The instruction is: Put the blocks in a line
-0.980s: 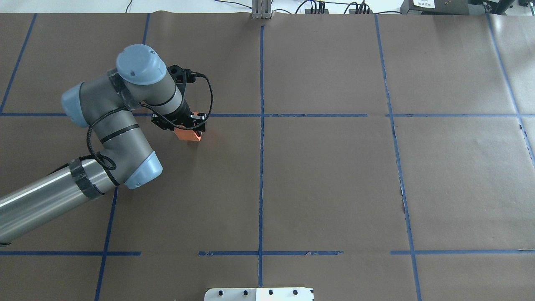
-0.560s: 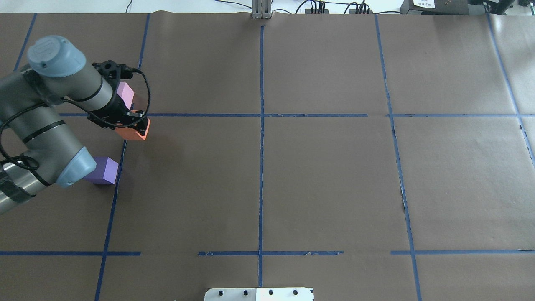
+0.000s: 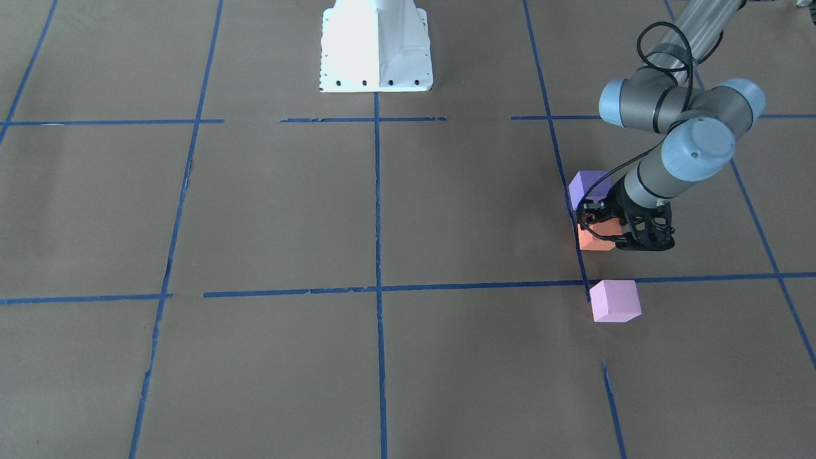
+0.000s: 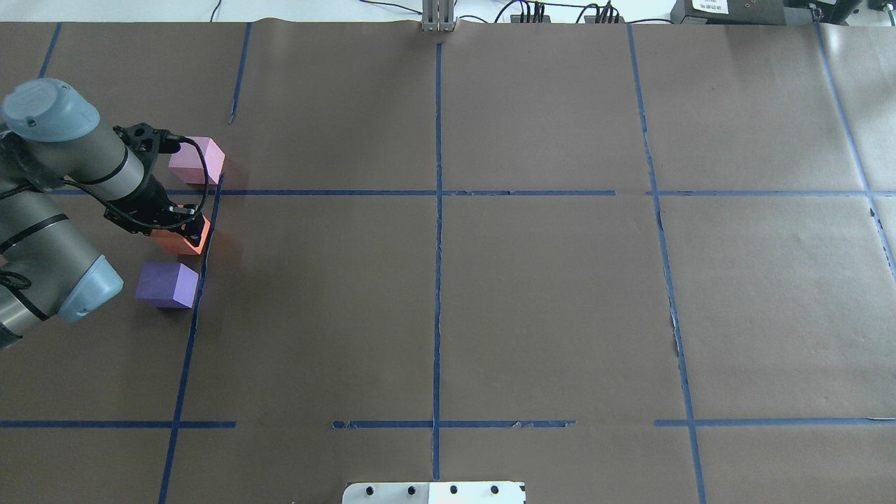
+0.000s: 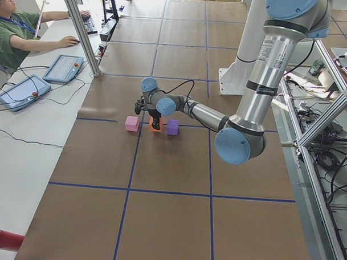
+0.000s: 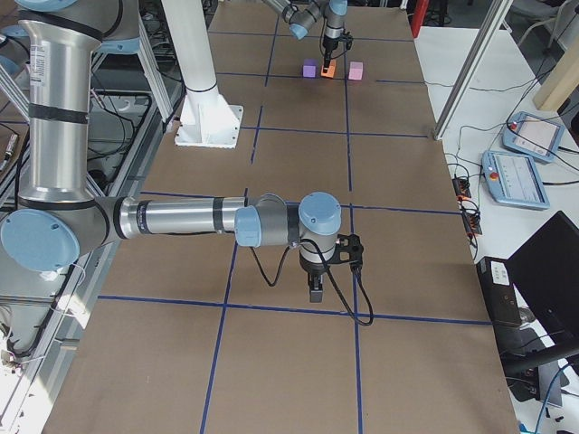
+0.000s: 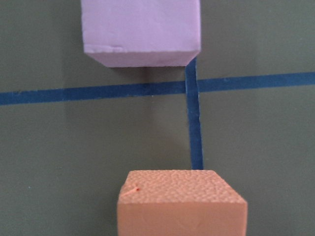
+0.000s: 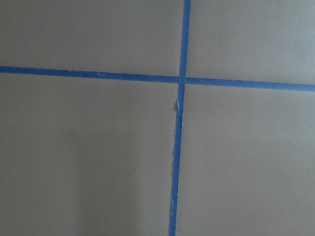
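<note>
My left gripper [image 4: 183,236] is shut on the orange block [image 4: 175,243] and holds it low over the brown paper, between the pale pink block [image 4: 197,159] farther out and the purple block [image 4: 166,284] nearer my base. The three stand roughly in a row along a blue tape line. In the front view the orange block [image 3: 590,242] sits close to the purple block [image 3: 588,186], with a wider gap to the pink one [image 3: 614,300]. The left wrist view shows the orange block [image 7: 182,204] below the pink one [image 7: 141,29]. My right gripper [image 6: 315,291] hangs over the paper far away; I cannot tell whether it is open or shut.
Blue tape lines [image 4: 437,245] divide the brown paper into squares. The white robot base plate [image 3: 376,64] is at the table's near edge. An operator [image 5: 12,27] sits at a side desk with tablets [image 5: 63,68].
My left arm has swung left with the orange block, from near the table's left-middle to between the pink and purple blocks, which the arm no longer covers.
</note>
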Controlling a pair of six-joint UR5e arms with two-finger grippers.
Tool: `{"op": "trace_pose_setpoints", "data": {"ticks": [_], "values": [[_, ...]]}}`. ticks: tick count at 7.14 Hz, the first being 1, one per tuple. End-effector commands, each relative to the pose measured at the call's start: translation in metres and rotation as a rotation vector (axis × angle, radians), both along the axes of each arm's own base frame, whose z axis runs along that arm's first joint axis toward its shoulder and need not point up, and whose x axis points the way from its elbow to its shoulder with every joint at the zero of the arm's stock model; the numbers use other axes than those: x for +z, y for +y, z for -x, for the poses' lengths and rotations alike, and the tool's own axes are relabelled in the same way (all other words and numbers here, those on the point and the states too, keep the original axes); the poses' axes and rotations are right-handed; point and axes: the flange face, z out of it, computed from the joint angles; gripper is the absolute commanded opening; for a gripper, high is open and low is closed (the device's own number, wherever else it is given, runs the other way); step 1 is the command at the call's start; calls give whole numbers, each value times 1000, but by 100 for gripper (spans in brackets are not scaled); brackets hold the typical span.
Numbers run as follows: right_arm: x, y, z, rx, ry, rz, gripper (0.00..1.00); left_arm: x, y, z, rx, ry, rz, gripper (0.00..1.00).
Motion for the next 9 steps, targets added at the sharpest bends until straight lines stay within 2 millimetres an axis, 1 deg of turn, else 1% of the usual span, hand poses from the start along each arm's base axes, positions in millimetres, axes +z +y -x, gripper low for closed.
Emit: {"op": "trace_pose_setpoints", "data": {"ticks": [1,2,3,4,5,6,7,8,9], "values": [[0,0,0,0,0,0,100,-2,-1,-2,0,3,3,100],[0,0,0,0,0,0,100,-5,-6,5,-14,1,2,100],[0,0,0,0,0,0,100,-12,-25,41,-68,9,-14,100],[0,0,0,0,0,0,100,-28,-41,84,-117,24,-61,100],[0,0,0,0,0,0,100,-33,-58,142,-100,-16,-99,100],[-1,0,0,0,0,-1,100,-30,-68,202,-7,-40,-186,100],[-1,0,0,0,0,-1,100,7,-70,272,76,-40,-284,100],[0,0,0,0,0,0,100,76,-53,337,129,-49,-304,100],[0,0,0,0,0,0,100,132,-38,381,125,-58,-264,100]]}}
